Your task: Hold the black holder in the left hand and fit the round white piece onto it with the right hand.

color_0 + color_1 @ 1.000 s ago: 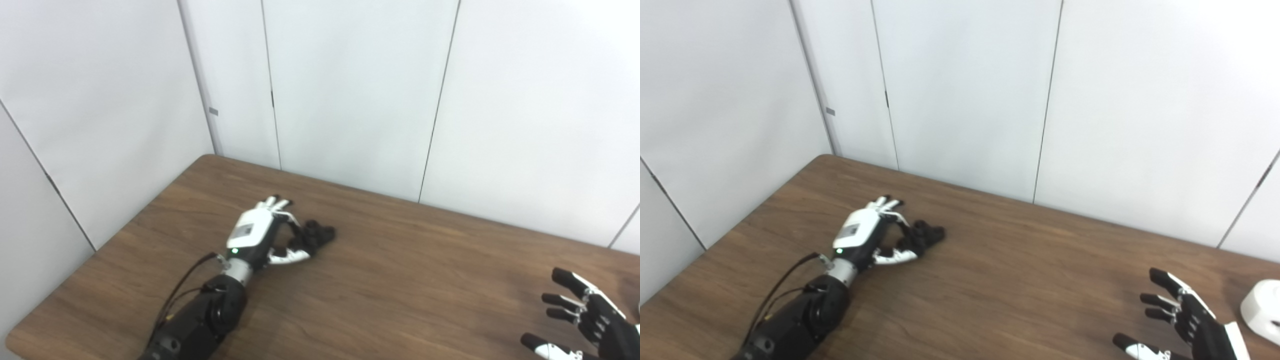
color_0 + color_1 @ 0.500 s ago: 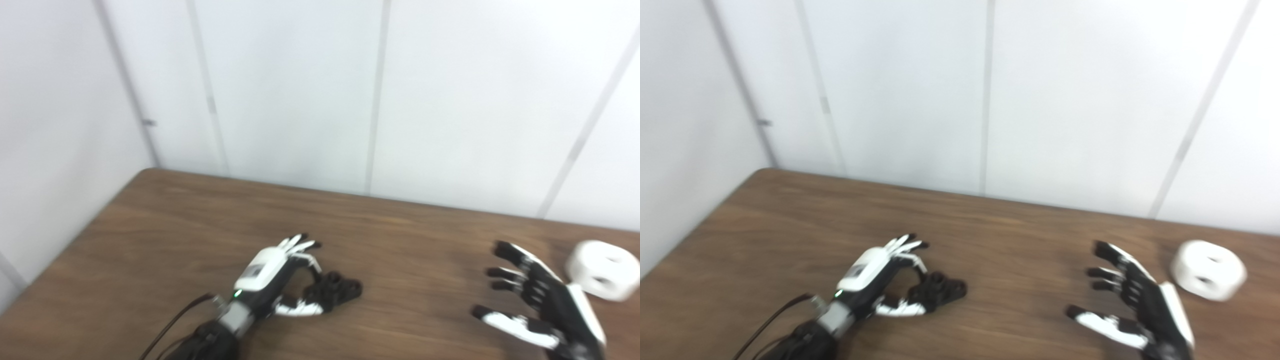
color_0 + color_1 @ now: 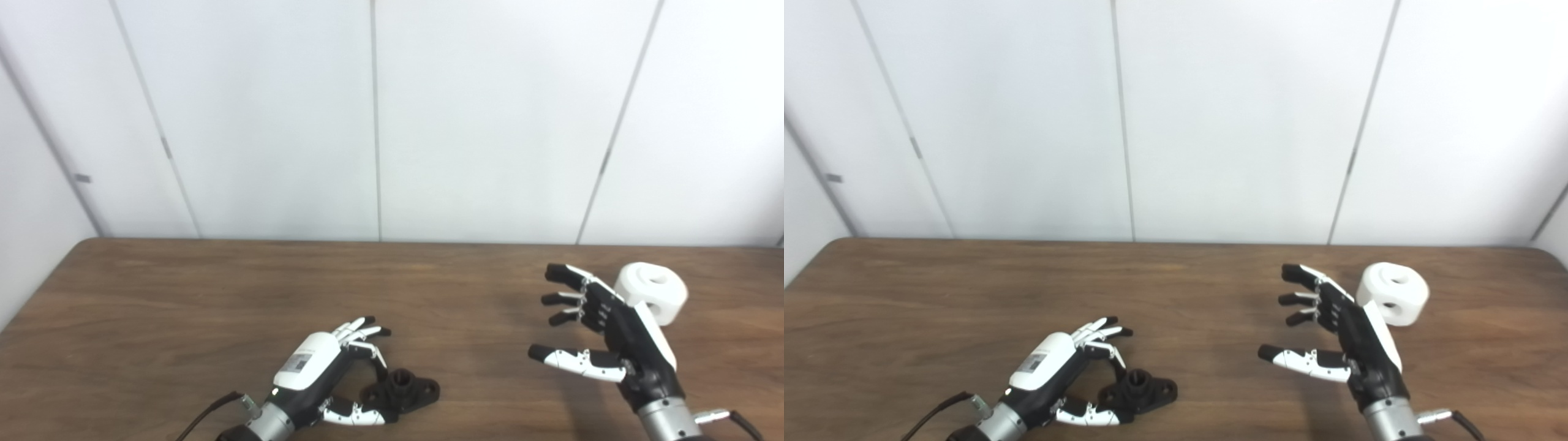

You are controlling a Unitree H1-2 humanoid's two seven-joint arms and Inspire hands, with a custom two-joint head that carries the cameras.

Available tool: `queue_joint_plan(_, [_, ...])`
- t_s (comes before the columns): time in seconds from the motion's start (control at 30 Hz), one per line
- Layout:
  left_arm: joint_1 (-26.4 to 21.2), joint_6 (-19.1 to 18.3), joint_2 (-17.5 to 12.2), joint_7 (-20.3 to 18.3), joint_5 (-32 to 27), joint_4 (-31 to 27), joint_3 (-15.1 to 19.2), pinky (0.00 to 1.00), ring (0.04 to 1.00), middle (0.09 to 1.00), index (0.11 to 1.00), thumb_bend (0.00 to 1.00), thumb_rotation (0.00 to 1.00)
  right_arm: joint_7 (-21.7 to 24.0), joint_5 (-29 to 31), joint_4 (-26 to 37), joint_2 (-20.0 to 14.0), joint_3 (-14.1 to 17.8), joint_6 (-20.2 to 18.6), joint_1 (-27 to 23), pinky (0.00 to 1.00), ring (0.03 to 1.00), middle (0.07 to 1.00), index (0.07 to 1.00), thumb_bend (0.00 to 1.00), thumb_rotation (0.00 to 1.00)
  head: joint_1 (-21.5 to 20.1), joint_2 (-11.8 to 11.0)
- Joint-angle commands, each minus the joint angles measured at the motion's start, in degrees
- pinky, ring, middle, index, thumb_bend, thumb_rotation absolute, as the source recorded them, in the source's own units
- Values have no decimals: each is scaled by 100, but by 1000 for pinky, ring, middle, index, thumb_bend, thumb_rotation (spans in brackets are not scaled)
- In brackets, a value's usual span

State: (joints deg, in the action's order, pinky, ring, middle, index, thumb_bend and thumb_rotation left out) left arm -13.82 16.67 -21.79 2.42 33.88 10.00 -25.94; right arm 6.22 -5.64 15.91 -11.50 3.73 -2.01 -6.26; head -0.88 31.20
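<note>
Black plastic holder with a raised round collar: you had it lying on the brown wooden table at 6 o'clock, left hand curled loosely around it, thumb at its near edge. Round white piece with holes: at 3 o'clock. Right hand: just beside it, fingers spread, holding nothing.
</note>
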Motion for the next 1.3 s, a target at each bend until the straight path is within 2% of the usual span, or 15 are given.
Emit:
queue_joint_plan(0.0, [240, -30, 148, -508, 433, 386, -482, 967, 973, 893, 482, 524, 60, -31, 86, 314, -153, 114, 3, -253, 552, 699, 816, 789, 657, 133, -29, 21])
queue_joint_plan(0.13, [167, -167, 88, -684, 522, 385, -670, 970, 964, 888, 483, 525, 58, 26, -53, 565, -416, 186, -223, -295, 582, 712, 832, 791, 652, 158, -101, 80])
queue_joint_plan(0.23, [138, -187, 74, -690, 542, 419, -738, 964, 965, 884, 483, 524, 57, 61, 16, 703, -599, 278, -332, -344, 590, 717, 836, 785, 652, 134, -163, 117])
queue_joint_plan(0.37, [109, -204, 61, -706, 524, 463, -791, 951, 958, 881, 483, 524, 56, 141, -70, 929, -953, 399, -562, -486, 614, 717, 832, 783, 682, 163, -358, 169])
queue_joint_plan(0.43, [94, -175, 60, -676, 502, 528, -801, 953, 956, 878, 483, 524, 56, 203, -8, 1020, -1142, 469, -706, -584, 614, 712, 824, 795, 689, 144, -440, 119])
queue_joint_plan(0.57, [72, -17, -14, -456, 638, 659, -843, 932, 945, 869, 483, 524, 56, 266, -6, 1161, -1520, 672, -1030, -829, 593, 691, 800, 806, 674, 108, -895, 70])
queue_joint_plan(0.6, [72, -2, -34, -445, 651, 670, -848, 931, 945, 869, 483, 524, 56, 273, -26, 1179, -1620, 736, -1123, -883, 597, 693, 801, 806, 675, 93, -895, 70])
queue_joint_plan(0.63, [69, 31, -70, -433, 645, 694, -848, 935, 945, 870, 483, 524, 56, 270, -77, 1180, -1723, 796, -1195, -940, 599, 696, 801, 802, 681, 78, -1161, 27])
queue_joint_plan(0.73, [54, 148, -169, -391, 614, 770, -842, 939, 942, 867, 483, 524, 54, 221, -304, 1072, -1963, 893, -1254, -1063, 659, 733, 821, 794, 717, 58, -1550, -61])
queue_joint_plan(0.87, [40, 314, -282, -291, 624, 870, -816, 919, 926, 855, 484, 524, 53, 220, -1170, 809, -2412, 759, -1409, -1206, 665, 783, 846, 800, 797, 139, -2069, -221])
queue_joint_plan(0.97, [36, 499, -344, -205, 579, 986, -793, 913, 918, 849, 484, 523, 51, 607, -1516, 577, -2867, 538, -1780, -1310, 709, 843, 894, 855, 839, 215, -2371, -334])
queue_joint_plan(1.07, [32, 668, -379, -138, 565, 1118, -765, 911, 920, 852, 484, 523, 51, 879, -1660, 269, -3154, 304, -1907, -1406, 746, 899, 945, 890, 891, 265, -2510, -391])
queue_joint_plan(1.13, [35, 757, -392, -111, 561, 1187, -746, 915, 924, 855, 484, 524, 52, 1008, -1700, 113, -3229, 204, -2093, -1458, 765, 921, 963, 901, 900, 275, -2613, -432])
queue_joint_plan(1.27, [49, 913, -387, -9, 520, 1328, -694, 937, 926, 857, 484, 523, 52, 1271, -1503, -228, -3253, 135, -2383, -1559, 812, 964, 995, 987, 899, 212, -2733, -503])
